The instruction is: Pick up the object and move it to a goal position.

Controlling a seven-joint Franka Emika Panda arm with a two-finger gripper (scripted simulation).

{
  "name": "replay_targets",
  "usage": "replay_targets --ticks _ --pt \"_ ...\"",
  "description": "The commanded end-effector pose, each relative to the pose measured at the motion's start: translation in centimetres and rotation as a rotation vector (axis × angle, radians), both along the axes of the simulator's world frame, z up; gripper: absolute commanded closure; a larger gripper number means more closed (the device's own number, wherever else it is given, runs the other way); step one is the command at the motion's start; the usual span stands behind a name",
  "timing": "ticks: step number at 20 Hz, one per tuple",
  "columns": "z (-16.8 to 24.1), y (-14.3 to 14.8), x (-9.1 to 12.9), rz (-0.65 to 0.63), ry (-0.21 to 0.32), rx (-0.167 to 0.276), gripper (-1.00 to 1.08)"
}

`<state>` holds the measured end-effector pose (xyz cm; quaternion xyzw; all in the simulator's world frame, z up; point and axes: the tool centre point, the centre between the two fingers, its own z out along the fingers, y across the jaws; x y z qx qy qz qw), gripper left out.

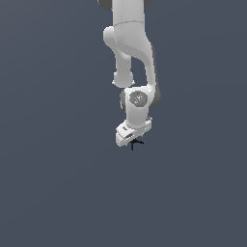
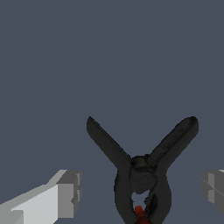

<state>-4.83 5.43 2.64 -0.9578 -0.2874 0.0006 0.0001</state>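
One white arm (image 1: 130, 53) fills the upper middle of the exterior view, reaching down from the top edge to a gripper (image 1: 132, 136) that sits just below centre of the frame, low over the plain grey surface (image 1: 53, 193). Directly beneath the gripper, and partly hidden by it, lies the object (image 1: 136, 143), a tiny black thing with thin splayed legs, far smaller than the hand above it; from here I cannot tell whether it is touched or whether the fingers are apart. In the wrist view the object (image 2: 141, 173) shows large in the lower middle of the frame: a black spring clamp with two handles spreading up toward the left and right, a round pivot at the centre, two curved arms closing below, and a small red spot (image 2: 139, 213) at the bottom edge. The fingers stand well apart, one (image 2: 65, 194) in the lower left corner and the other (image 2: 213, 190) at the right edge, with the clamp between them and clear grey surface showing on either side of it, so nothing is gripped. I judge this to be the approach just ahead of the grasp, the picking up not yet done. The next move calls for closing the fingers squarely on the clamp's body near the pivot, then lifting it toward the goal, which neither view shows.
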Motion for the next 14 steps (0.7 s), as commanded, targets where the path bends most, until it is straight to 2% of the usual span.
replay_targets --ticks 1,5,6,14 --pt "-0.85 0.01 0.03 0.001 -0.001 0.0 -0.92" --pt "-1.28 0.02 0.09 0.001 -0.001 0.0 -0.92" --pt "-1.28 0.02 0.09 0.001 -0.001 0.0 1.08" --pt "-1.28 0.02 0.09 0.001 -0.001 0.0 1.08"
